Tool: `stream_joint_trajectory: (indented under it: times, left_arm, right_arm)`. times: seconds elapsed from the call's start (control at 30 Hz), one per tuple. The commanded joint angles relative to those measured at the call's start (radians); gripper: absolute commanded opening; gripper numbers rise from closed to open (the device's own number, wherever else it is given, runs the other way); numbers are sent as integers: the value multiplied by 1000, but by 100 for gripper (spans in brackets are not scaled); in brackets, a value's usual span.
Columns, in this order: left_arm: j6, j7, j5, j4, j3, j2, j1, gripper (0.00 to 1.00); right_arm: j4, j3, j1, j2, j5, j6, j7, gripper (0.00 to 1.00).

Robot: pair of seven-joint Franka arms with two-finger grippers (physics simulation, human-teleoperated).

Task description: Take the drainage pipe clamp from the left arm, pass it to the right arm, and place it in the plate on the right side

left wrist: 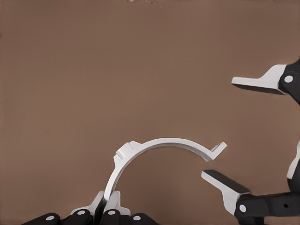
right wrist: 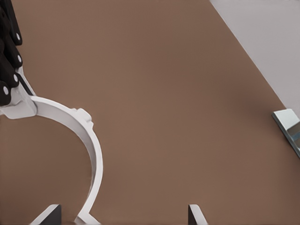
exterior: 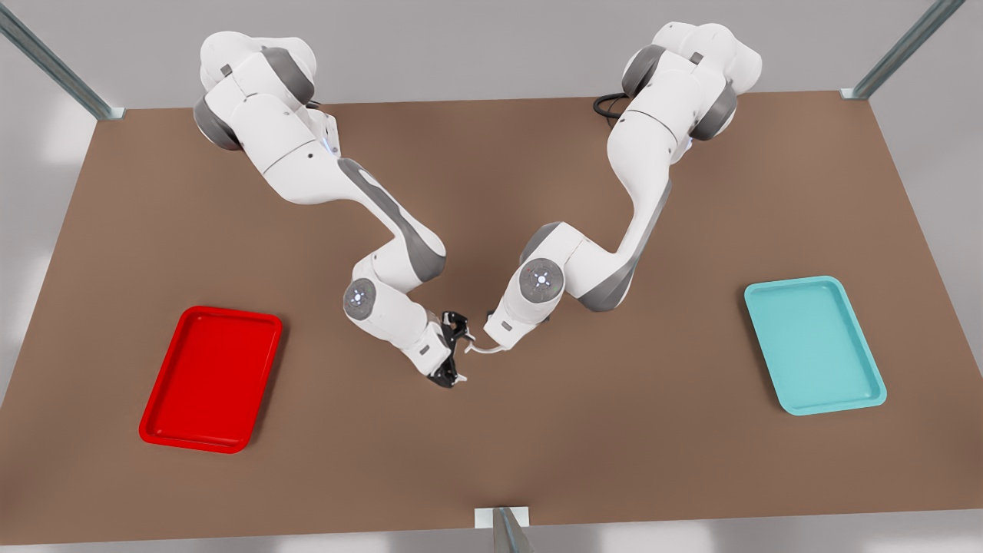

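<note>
Above the middle of the brown table point(exterior: 491, 468), the two arms meet tip to tip.

1. Left gripper point(exterior: 481, 339), on the arm at the front view's right: fingers point(left wrist: 111, 206) closed on one end of the pipe clamp point(left wrist: 164, 142), pinching the band just short of its tab.
2. Right gripper point(exterior: 458, 353), on the arm at the front view's left: fingers point(right wrist: 196, 216) spread wide. They stand to either side of the clamp's free end, which sits close to one finger; contact cannot be confirmed.
3. Clamp held off the table. Its long axis, the line from tab to tab, runs from the left gripper across to the right gripper, roughly along the front view's left-right direction. The free tab points into the right gripper's gap. Which way the arch bulges cannot be told from the front view.
4. Red tray point(exterior: 196, 444) lies well apart at the front view's left; teal tray point(exterior: 833, 407) well apart at the front view's right.
</note>
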Motion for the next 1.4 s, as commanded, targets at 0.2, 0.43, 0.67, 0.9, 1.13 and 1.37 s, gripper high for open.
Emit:
stream_joint_trajectory:
  times: [0.2, 0.43, 0.67, 0.9, 1.13, 1.37]
  left_arm:
    - [-6, -60, 1, -1, -2, -3, -3, 21]
    - [22, -80, 5, 1, -2, 1, -10, 21]
    - [29, -100, 7, 16, 0, 12, -16, 21]
    - [26, -96, 8, 18, 1, 12, -16, 100]
    - [-67, -94, 50, 18, 6, -14, -3, 100]
    - [-607, 500, 48, 32, 3, -272, 446, 100]
  right_arm:
    - [7, 2, 29, 34, 4, 34, -111, 100]
    - [23, 0, 58, 70, 2, 78, -92, 100]
    - [34, 0, 78, 88, 2, 106, -80, 100]
    - [32, 0, 75, 88, -7, 109, -78, 21]
    - [11, -40, 37, 83, -12, 63, -81, 21]
    - [-112, -409, -18, -196, -232, -503, -20, 21]
